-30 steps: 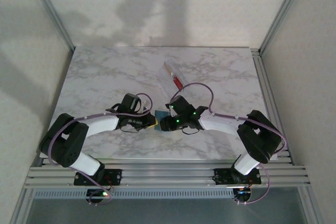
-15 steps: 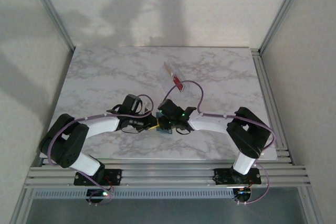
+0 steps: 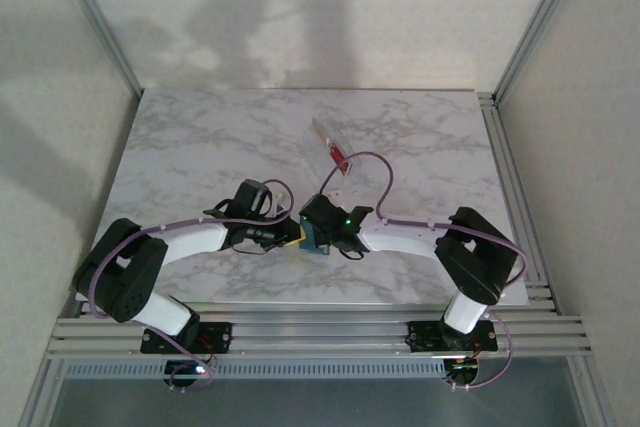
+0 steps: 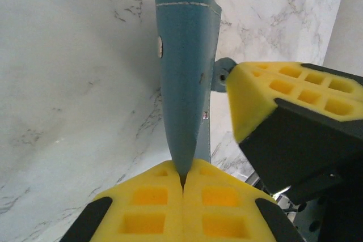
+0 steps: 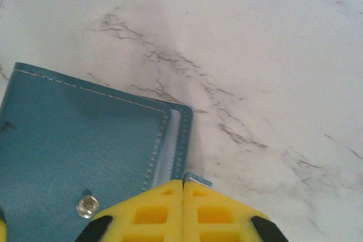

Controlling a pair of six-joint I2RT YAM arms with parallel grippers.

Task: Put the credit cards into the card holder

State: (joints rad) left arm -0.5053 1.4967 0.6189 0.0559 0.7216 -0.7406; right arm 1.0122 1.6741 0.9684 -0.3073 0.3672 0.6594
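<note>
I am pinching the teal wallet [image 4: 184, 66] edge-on in my left gripper [image 4: 182, 177], pads clamped on it. My right gripper [image 5: 182, 184] is pressing its pads together at the wallet's corner, perhaps nipping a thin pale tab [image 5: 198, 181]. A clear plastic bag is lying farther back on the table [image 3: 200, 147], holding a red card [image 3: 341, 158].
</note>
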